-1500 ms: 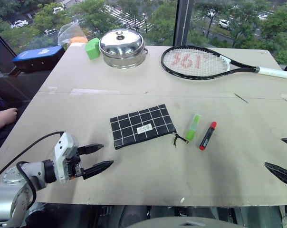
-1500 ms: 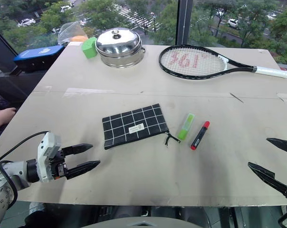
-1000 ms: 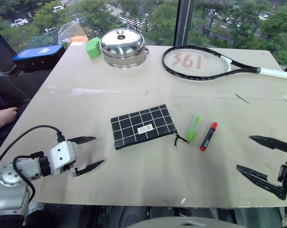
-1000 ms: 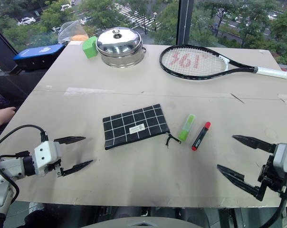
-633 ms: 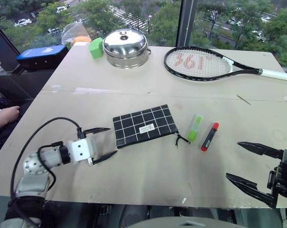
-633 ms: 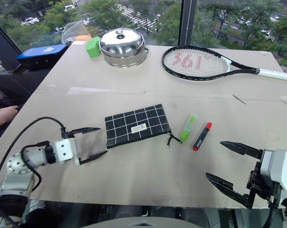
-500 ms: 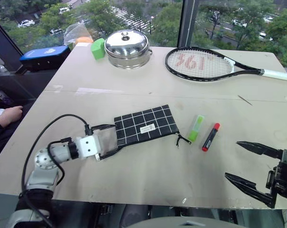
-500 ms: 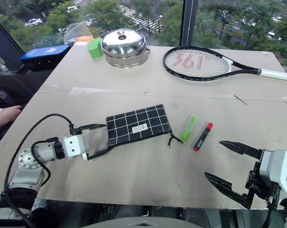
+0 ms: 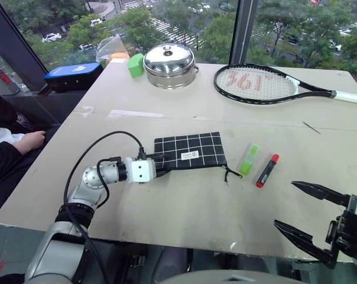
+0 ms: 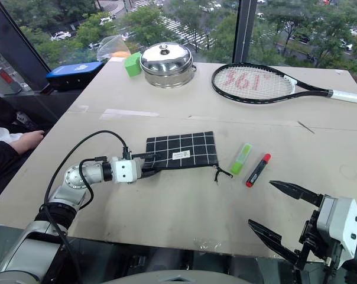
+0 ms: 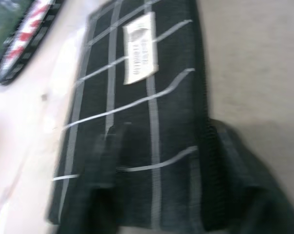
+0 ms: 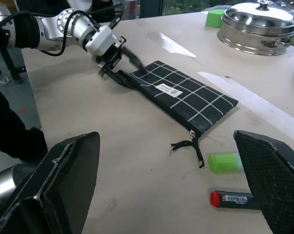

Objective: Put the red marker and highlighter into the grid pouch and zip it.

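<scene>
The grid pouch [image 9: 193, 151], black with white lines and a small white label, lies flat at mid-table, its pull cord [image 9: 229, 174] trailing off its right end. My left gripper [image 9: 159, 165] is at the pouch's near left corner and is still partly open around it. The left wrist view has the fabric between the fingers. The light green highlighter [image 9: 249, 160] and the red marker [image 9: 267, 171] lie side by side to the right of the pouch. My right gripper [image 9: 285, 204] hangs open near the front right edge, well clear of the marker.
At the back stand a steel lidded pot [image 9: 169, 59], a green block [image 9: 135, 65] and a blue box [image 9: 74, 72]. A tennis racket [image 9: 261, 83] lies at the back right. A person's hand [image 9: 31, 141] rests beside the table's left edge.
My left gripper slid right to the pouch's left end and partly closed from wide open around its corner. The whole view shifted. My right gripper stayed open and moved left, further over the table.
</scene>
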Controlling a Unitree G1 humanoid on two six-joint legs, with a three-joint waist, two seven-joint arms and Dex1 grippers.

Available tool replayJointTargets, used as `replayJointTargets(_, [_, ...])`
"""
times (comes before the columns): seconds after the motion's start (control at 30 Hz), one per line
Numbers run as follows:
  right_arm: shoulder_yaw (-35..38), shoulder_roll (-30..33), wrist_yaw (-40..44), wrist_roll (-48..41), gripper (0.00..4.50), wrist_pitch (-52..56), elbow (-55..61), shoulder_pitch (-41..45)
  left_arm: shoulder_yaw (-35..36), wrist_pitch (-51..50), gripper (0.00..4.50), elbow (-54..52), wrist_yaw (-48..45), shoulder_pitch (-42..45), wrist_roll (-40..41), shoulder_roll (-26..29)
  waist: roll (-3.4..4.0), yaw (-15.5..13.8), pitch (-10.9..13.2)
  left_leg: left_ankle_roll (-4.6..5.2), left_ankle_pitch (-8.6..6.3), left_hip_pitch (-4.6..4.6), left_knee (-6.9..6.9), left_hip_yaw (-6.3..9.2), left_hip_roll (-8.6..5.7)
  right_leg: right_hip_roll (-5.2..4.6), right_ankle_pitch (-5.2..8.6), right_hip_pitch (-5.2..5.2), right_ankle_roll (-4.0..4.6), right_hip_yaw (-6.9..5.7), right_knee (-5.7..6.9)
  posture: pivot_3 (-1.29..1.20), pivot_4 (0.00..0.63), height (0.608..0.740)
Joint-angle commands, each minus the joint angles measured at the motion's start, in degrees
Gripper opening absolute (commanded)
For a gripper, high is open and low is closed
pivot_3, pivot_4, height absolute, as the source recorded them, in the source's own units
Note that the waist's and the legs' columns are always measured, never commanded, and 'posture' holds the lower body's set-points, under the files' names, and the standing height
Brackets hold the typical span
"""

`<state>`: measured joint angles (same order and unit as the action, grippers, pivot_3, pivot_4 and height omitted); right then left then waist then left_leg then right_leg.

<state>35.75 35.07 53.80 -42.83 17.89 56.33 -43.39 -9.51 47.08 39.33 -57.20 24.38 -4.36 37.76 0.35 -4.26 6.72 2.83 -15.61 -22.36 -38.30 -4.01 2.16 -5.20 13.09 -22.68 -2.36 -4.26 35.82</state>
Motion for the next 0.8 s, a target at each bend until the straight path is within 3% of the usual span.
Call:
replayJointTargets(0.03, [-0.44,-0.74,-0.87,0.34,4.5,-1.69,2.48,-1.25,-0.69,-3.36,0.49,6.08,-1.76,0.46,0.18,0.08,0.01,0.18,-0.02,0.0,0.0,0.01,0.0,0.0,0.04,-0.16,0.0,0.0,0.0,0.0,0.01,0.0,0.15,0.74])
replayJointTargets(0.1, [-1.42,-0.95,-1.4,0.96,4.5,-2.0,2.73,-1.57,-0.32,-4.65,0.04,6.25,-4.63,0.37,2.85,0.08,0.29,0.67,-0.18,-0.01,-0.01,0.05,0.0,-0.01,0.07,-0.18,0.0,0.0,-0.01,-0.06,0.01,0.0,0.15,0.74])
replayJointTargets(0.23, [-5.44,-1.09,-7.38,2.58,4.5,0.26,3.15,2.37,1.31,-16.14,0.04,-2.76,-11.3,-1.92,11.52,0.31,0.27,1.64,-0.17,0.0,0.0,0.21,0.13,-0.07,0.12,-0.14,0.01,0.0,-0.01,-0.05,0.05,0.0,0.15,0.74])
replayJointTargets(0.3, [-8.7,-1.34,-13.29,3.28,4.5,2.77,3.56,6.0,2.03,-25.39,0.04,-11.13,-12.65,-3.95,15.46,1.05,-0.13,1.95,0.07,0.19,0.11,0.17,0.14,-0.04,0.22,-0.04,0.03,-0.03,-0.01,-0.09,0.04,0.0,0.15,0.74])
replayJointTargets(0.43, [-21.66,-0.75,-31.54,5.34,4.5,18.35,3.61,20.0,3.62,-51.53,0.04,-32.7,-10.44,-6.99,25.69,3.29,-0.88,2.34,0.4,0.22,0.12,-0.52,0.08,-0.02,0.17,0.12,-0.11,-0.51,0.24,-0.1,-0.06,0.0,0.15,0.74])
replayJointTargets(0.53, [-29.54,-3.09,-40.52,5.87,4.5,29.84,-1.36,32.88,4.57,-62.03,0.04,-41.19,-7.79,-7.55,28.8,3.7,-1.31,3.12,0.7,0.25,0.11,-0.61,0.02,-0.02,0.15,0.11,-0.12,-0.56,0.25,0.0,-0.09,0.0,0.15,0.74])
replayJointTargets(0.7, [-33.67,-8.66,-47.85,5.24,4.5,42.52,-10.41,47.72,5.13,-67.72,0.04,-46.4,-5.37,-7.83,29.45,3.16,-1.24,3.39,0.85,0.26,0.1,-0.56,0.09,-0.05,0.08,0.2,-0.12,-0.56,0.25,0.0,-0.11,0.0,0.15,0.74])
replayJointTargets(0.8, [-32.48,-10.75,-49.48,4.04,4.5,46.9,-12.73,51.83,5.53,-68.35,0.04,-47.11,-4.74,-8.13,29.13,2.83,-1.24,3.41,0.86,0.26,0.11,-0.59,0.15,-0.06,0.08,0.28,-0.11,-0.56,0.25,-0.01,-0.09,0.0,0.15,0.74])
